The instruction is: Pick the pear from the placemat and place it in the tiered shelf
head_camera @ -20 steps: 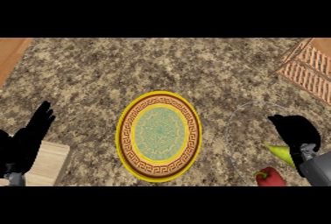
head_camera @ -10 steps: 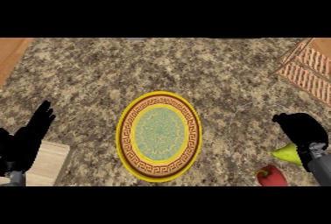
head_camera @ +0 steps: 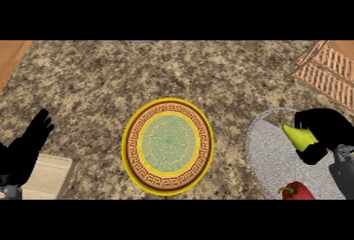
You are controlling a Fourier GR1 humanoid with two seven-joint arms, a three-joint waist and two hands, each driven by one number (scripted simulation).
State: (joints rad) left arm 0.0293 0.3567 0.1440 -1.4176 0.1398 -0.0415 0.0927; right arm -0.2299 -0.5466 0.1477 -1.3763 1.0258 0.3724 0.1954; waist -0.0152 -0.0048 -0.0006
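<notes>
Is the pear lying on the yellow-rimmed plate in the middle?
No, the pear is at the right over the grey placemat, with the right hand curled round it, apart from the plate.

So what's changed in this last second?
The right hand has curled round the pear and carried it up the view, away from the red pepper. The open left hand at the left edge, the plate and the pepper stayed put.

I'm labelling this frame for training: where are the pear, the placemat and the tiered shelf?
pear [head_camera: 298, 136], head view, on its yellow-green body.
placemat [head_camera: 269, 159], head view, on its bare grey left part.
tiered shelf [head_camera: 330, 71], head view, on its slatted surface.
</notes>
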